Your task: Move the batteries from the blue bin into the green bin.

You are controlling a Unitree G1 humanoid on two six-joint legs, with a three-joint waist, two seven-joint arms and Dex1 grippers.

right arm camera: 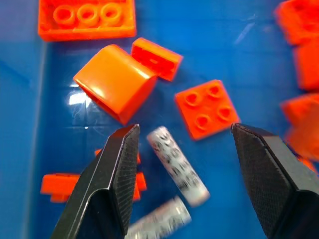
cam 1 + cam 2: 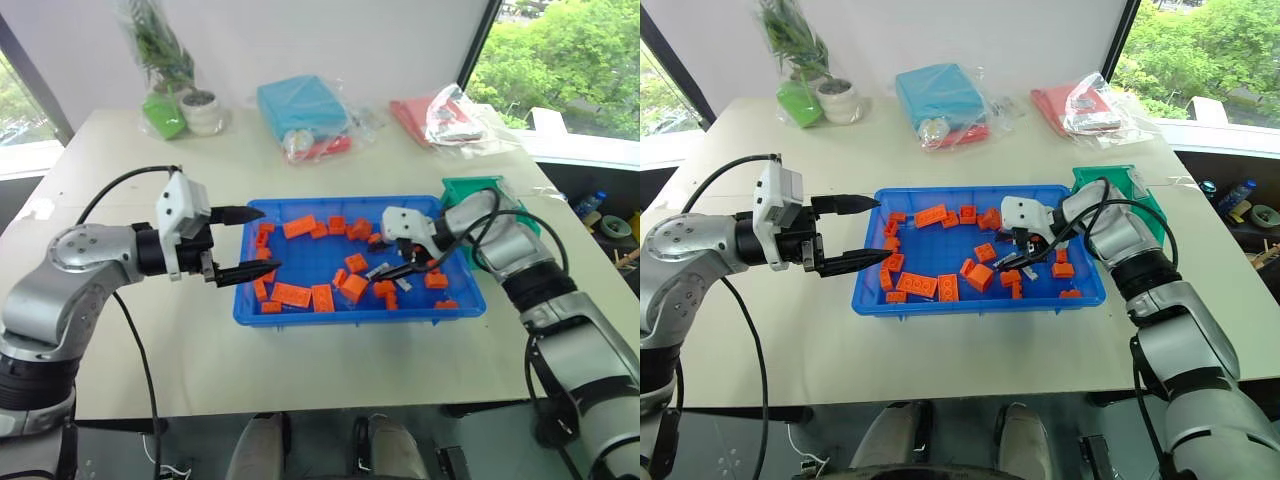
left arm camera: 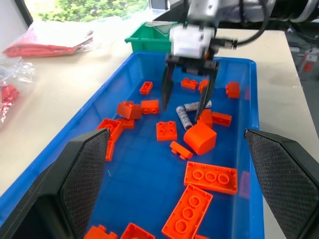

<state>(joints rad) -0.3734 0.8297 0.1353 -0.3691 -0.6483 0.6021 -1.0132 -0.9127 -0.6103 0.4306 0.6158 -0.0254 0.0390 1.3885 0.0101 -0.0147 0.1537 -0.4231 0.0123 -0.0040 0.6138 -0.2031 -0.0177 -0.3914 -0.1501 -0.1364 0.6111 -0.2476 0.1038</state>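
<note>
Between the spread fingers of the right claw (image 1: 182, 186) lies one of the batteries (image 1: 177, 165), nothing gripped yet, jaws angled to straddle it. It's a silvery cylinder with a printed whitish wrap, lying on the blue bin (image 2: 250, 318) floor among orange bricks (image 1: 115, 81). Left claw (image 2: 250, 243) hovers open, empty, at the bin's left rim.
</note>
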